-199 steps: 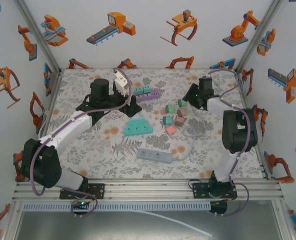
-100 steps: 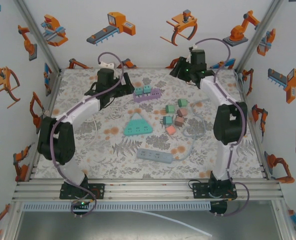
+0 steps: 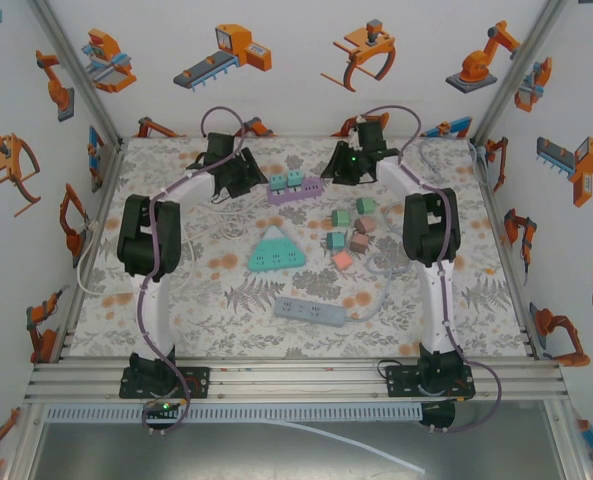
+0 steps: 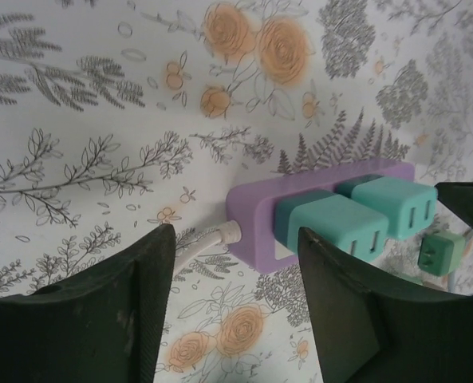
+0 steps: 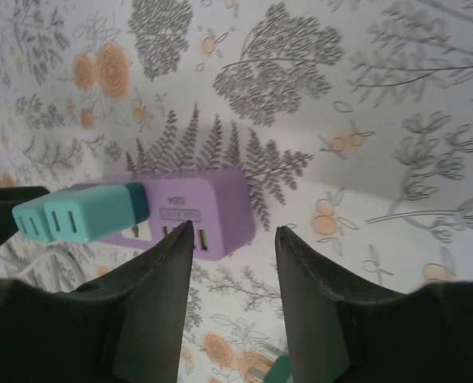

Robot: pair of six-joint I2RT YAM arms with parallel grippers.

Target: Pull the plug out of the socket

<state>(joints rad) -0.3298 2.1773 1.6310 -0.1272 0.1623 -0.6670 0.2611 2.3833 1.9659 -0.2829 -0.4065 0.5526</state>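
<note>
Left fingers (image 4: 348, 319) have closed in beside the socket (image 4: 252, 215), partly hiding plugs (image 4: 332, 227)

strip (image 4: 256, 215): purple plastic, smooth, matt
plugs (image 4: 336, 227): teal plastic, smooth, slight sheen
bench (image 4: 100, 120): floral-print cover, matt
fingers (image 4: 100, 319): blk plastic, matt, scuffed
cable (image 4: 208, 238): white, smooth

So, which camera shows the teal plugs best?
The left wrist view: both teal plugs sit large and sharp in the purple power strip. The right wrist view shows them smaller, near its left edge; the top view shows them tiny.
</note>
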